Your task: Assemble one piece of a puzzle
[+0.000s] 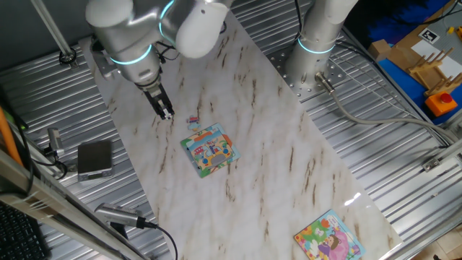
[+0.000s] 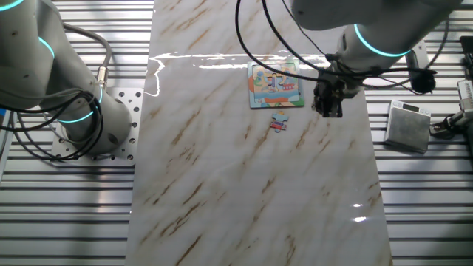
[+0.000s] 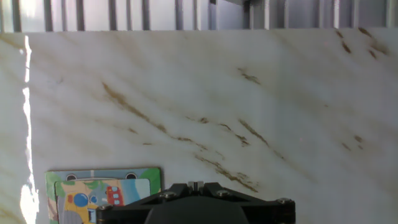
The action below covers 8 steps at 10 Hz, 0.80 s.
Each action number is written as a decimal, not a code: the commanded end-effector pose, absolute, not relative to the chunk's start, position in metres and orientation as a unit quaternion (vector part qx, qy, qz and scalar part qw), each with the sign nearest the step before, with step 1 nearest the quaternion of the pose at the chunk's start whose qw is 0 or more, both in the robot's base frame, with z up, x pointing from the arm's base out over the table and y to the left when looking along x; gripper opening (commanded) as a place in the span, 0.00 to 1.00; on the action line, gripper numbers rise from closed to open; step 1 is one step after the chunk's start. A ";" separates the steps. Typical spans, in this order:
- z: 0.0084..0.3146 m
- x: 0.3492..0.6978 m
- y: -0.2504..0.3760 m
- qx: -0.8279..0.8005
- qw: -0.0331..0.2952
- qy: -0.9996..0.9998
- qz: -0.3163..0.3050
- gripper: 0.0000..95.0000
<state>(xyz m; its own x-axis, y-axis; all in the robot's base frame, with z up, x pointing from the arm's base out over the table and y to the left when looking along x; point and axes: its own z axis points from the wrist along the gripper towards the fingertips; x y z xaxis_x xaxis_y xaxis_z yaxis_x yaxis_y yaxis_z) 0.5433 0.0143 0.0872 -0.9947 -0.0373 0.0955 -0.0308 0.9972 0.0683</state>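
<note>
The puzzle [image 1: 210, 150] is a small square with a light-blue border, lying flat on the marble board; it also shows in the other fixed view [image 2: 276, 85] and at the lower left of the hand view [image 3: 102, 193]. The piece [image 1: 193, 122] is a tiny pinkish and pale fragment lying on the board just beside the puzzle, seen too in the other fixed view [image 2: 278, 122]. My gripper [image 1: 165, 111] hangs low over the board a short way to the side of the piece, not touching it. Its jaws are closed together with nothing between them [image 3: 196, 185]. The piece is out of the hand view.
A second puzzle with a pink-purple figure [image 1: 328, 237] lies at the board's far corner. A grey box [image 1: 95, 159] sits on the ribbed metal table beside the board, near cables. Another arm's base [image 1: 317, 43] stands at the board's other side.
</note>
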 end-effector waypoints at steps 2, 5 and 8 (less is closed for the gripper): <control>0.081 0.532 0.017 0.018 0.043 -0.998 -0.034 0.20; 0.072 0.520 0.020 0.012 0.032 -0.999 -0.033 0.20; 0.063 0.512 0.021 0.004 0.023 -0.999 -0.032 0.20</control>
<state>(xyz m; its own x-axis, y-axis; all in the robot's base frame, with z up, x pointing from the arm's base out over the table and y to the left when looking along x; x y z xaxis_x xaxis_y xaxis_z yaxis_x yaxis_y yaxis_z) 0.5113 0.0222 0.0617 -0.9990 -0.0091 0.0442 -0.0062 0.9978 0.0656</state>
